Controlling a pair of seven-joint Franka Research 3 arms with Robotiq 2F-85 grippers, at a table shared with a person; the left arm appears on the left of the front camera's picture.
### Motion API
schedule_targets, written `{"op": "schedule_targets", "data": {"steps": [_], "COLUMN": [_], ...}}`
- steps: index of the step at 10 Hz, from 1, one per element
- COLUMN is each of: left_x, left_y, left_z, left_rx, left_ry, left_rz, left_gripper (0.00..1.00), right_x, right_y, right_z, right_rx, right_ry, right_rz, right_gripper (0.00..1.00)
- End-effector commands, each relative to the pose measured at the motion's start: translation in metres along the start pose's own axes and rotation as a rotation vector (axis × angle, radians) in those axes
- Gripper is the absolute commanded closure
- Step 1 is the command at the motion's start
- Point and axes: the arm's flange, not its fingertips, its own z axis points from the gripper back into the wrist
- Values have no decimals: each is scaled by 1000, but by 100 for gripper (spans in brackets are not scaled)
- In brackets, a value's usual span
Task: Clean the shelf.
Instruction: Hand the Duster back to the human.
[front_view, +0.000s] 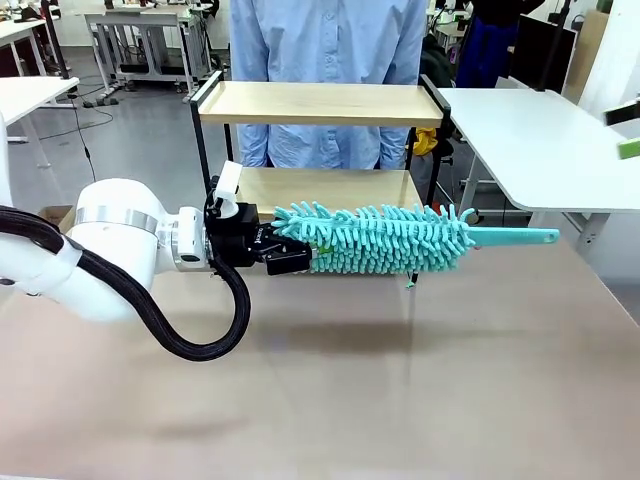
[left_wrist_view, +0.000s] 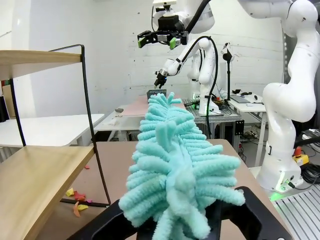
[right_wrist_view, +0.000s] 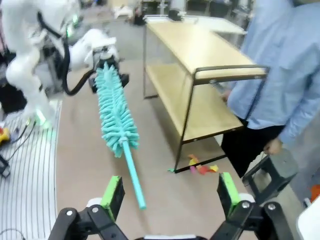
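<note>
Front cam faces person; wrist cams close; all share shelf (front_view: 320, 103).

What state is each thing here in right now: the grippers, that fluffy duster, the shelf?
Left gripper: shut on the duster's fluffy end.
Right gripper: open, holding nothing, raised above the table.
Duster: held level in front of the shelf's lower board, handle pointing away from the gripper.
Shelf: upright, both boards bare.
Paper scraps: lying by the shelf's foot.

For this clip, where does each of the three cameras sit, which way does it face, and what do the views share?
Front: between the arms, facing the person behind the shelf; left gripper grips the duster.
Left wrist: along the duster, lengthwise; shelf alongside, right gripper raised beyond.
Right wrist: above the table, open fingers at the bottom edge.
Shared: duster, shelf.
</note>
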Motion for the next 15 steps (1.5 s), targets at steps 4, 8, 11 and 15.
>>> {"op": "schedule_targets", "data": {"steps": [4, 8, 11, 15], "left_x": [2, 80, 167, 227], "left_y": [0, -1, -18, -33], "left_z": [0, 7, 25, 86], "left_rx": [-3, 114, 175, 531], "left_ry": [-6, -56, -167, -127], "left_rz": [-2, -12, -20, -136], "left_gripper": [100, 83, 83, 83], "right_x": [-21, -21, -21, -21], "right_y": [2, 2, 2, 2], "right_z": [27, 27, 27, 27], "right_rx": [-73, -73, -73, -73], "right_ry": [-72, -72, -72, -72], "right_rz": [-61, -61, -61, -61], "right_gripper": [0, 0, 0, 0]}}
